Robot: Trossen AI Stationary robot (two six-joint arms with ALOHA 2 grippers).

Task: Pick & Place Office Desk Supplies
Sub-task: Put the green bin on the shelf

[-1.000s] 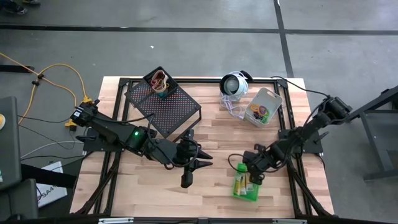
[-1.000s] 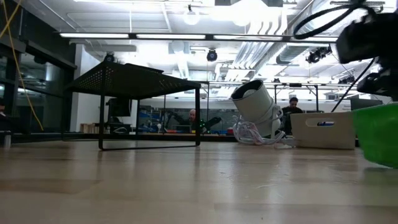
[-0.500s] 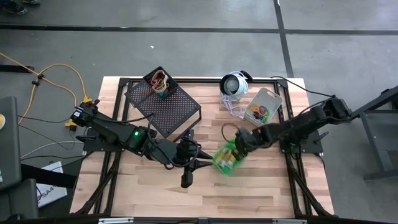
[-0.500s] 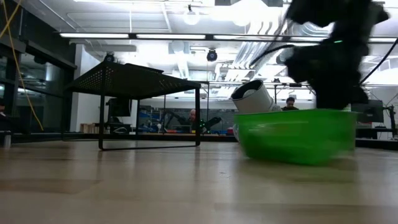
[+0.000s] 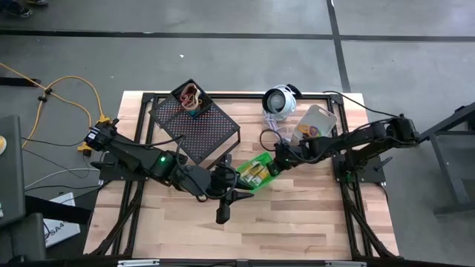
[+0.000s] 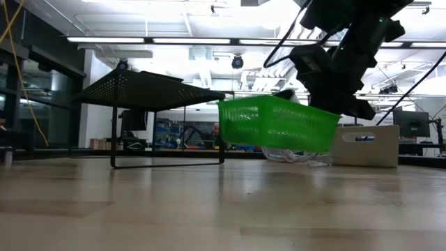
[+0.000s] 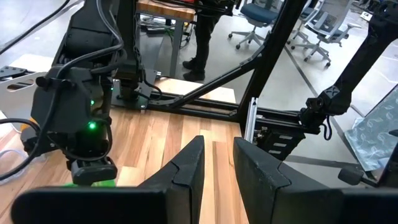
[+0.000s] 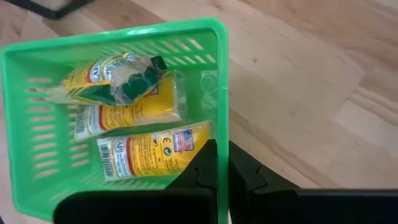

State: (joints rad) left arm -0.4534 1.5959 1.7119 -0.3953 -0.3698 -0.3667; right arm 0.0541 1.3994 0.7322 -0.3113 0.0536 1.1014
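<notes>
Gripping the rim of the green bin [image 8: 124, 106], my right gripper [image 8: 217, 163] has its fingers pinched tight on the basket's wall — one inside, one outside. From above, the bin [image 5: 253, 173] sits near the middle of the table [image 5: 312, 222], just right of my left gripper [image 5: 228, 191] and close to the near corner of the large black mesh rack [image 5: 197, 126]. In the low view it hangs clear of the wood, tilted, with nothing under it [image 6: 275, 124]. Inside lie yellow rectangular packets [image 8: 149, 149], side by side, and a crumpled yellow-and-green wrapper [image 8: 115, 74] at one end.

My left gripper waits high over the table with its fingers [image 7: 186, 171] a narrow gap apart — nothing is between them.

Farther off, toward the far right, a grey bin [image 5: 315, 126] rests on the table with small coloured pieces in it, partly covered by my right arm. Just left of it is the round white-and-black device [image 5: 279, 100], its cord trailing beside it. A small dark bin [image 5: 191, 98] with loops in it stands on the rack's far corner.
</notes>
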